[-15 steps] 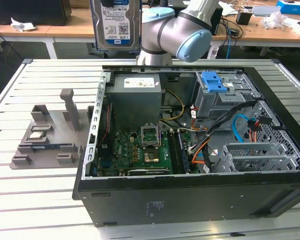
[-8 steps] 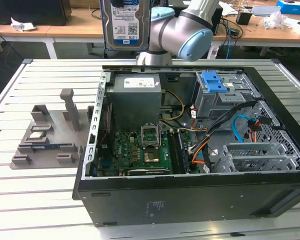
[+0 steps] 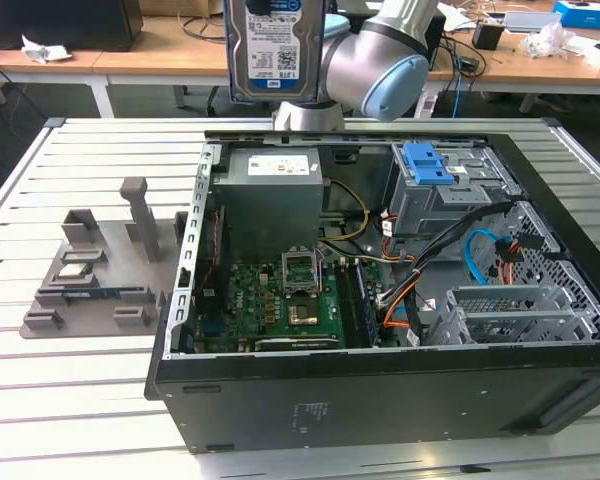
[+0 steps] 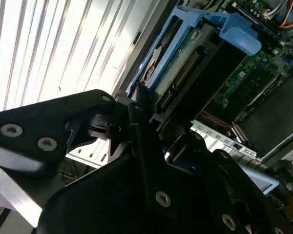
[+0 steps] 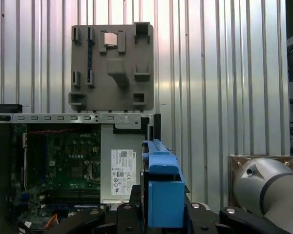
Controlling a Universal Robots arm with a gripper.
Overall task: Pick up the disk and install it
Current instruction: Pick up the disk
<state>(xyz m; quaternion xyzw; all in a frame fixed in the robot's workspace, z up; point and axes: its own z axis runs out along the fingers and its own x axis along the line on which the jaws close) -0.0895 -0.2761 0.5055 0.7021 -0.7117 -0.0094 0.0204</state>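
Observation:
The disk [image 3: 275, 55], a silver hard drive with a white-and-blue barcode label, hangs upright in the air above the back wall of the open computer case [image 3: 380, 405], in front of the arm's grey elbow [image 3: 375, 65]. In both wrist views my gripper [image 5: 163, 212] is shut on the disk's end, its black fingers [image 4: 141, 141] on either side. The disk's blue carrier rail [image 5: 163, 190] and circuit-board underside [image 4: 183, 73] show between them. The case's motherboard lies below the disk.
Inside the case at the exterior view's right stands a grey drive cage with a fixed blue bracket [image 3: 427, 165]. A second metal cage [image 3: 520, 310] and loose cables sit nearer the front. A grey parts fixture [image 3: 90, 270] holds a chip and a memory stick on the slatted table [image 3: 40, 400].

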